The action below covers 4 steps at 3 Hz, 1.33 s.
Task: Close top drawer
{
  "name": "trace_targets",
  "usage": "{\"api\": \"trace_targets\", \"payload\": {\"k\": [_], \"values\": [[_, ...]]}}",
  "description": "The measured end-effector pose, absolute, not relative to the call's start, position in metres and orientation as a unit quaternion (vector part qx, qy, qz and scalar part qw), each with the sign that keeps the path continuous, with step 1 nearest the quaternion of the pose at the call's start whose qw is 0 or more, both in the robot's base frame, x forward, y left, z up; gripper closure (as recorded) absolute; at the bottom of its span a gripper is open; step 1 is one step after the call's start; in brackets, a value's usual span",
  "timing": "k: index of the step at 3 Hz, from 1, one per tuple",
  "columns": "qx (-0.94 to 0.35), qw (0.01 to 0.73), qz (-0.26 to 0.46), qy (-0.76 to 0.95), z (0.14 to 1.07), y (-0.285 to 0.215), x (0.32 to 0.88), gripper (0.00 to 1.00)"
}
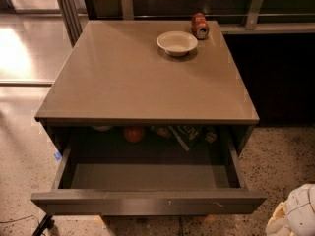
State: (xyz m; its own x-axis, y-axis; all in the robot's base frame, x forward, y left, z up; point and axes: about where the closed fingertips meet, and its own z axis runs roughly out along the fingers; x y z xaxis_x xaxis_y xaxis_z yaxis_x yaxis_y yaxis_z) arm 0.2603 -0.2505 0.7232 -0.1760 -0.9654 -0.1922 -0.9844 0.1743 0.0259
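The top drawer (147, 202) is pulled far out of the grey-brown cabinet (138, 82). Its flat handleless front faces me at the bottom of the view, with small pale scratches centre-right. The drawer's floor is bare at the front. At the back, under the cabinet top, lie a round orange-red item (134, 133) and some packets (183, 134). My gripper (295, 214), white and cream, shows at the bottom right corner, to the right of the drawer front and apart from it.
A white bowl (177, 43) and a red can (199, 26) on its side sit at the back right of the cabinet top. Speckled floor (280, 156) lies to the right, shiny floor and metal posts (69, 9) to the left. A dark shelf unit stands behind.
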Motion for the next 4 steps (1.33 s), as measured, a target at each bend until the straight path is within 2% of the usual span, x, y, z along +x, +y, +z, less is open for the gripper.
{"api": "trace_targets", "payload": {"k": [1, 3, 4], "values": [[-0.649, 0.063, 0.085, 0.753, 0.701, -0.233, 0.256, 1.00], [-0.731, 0.040, 0.103, 0.674, 0.664, -0.158, 0.188, 1.00], [-0.730, 0.040, 0.103, 0.674, 0.664, -0.158, 0.188, 1.00]]}}
